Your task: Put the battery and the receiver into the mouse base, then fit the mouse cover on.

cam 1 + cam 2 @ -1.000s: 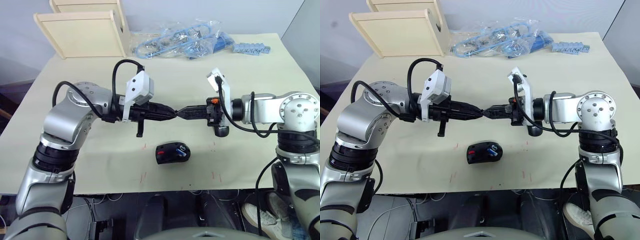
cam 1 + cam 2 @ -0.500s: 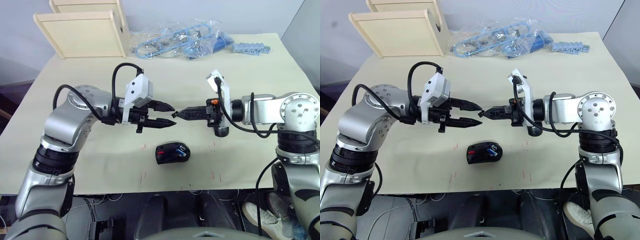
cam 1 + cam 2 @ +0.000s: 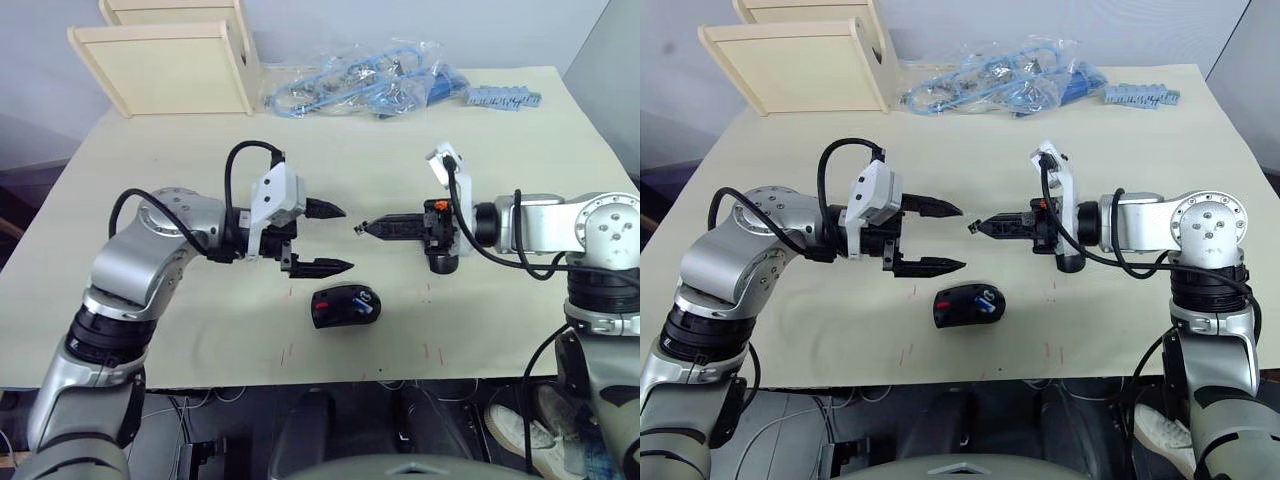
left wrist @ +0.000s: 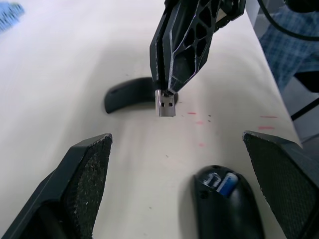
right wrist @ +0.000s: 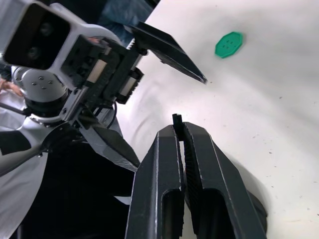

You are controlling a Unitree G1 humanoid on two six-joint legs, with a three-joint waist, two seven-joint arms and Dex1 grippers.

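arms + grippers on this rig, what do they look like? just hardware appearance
Both arms are silver-grey metal with rounded joint housings and black bands at the joints. A black cable loops loose over each forearm. Each wrist carries a white, boxy camera module. The left gripper and right gripper each have two black, tapering, pointed fingers; the left fingers show textured inner pads, the right ones an open lattice structure.

I worked at a lab test bench: a cream table [image 3: 150,330] with red marks [image 3: 288,354] (placement marks, apparently), bagged blue parts [image 3: 360,80], wooden boxes [image 3: 165,60].
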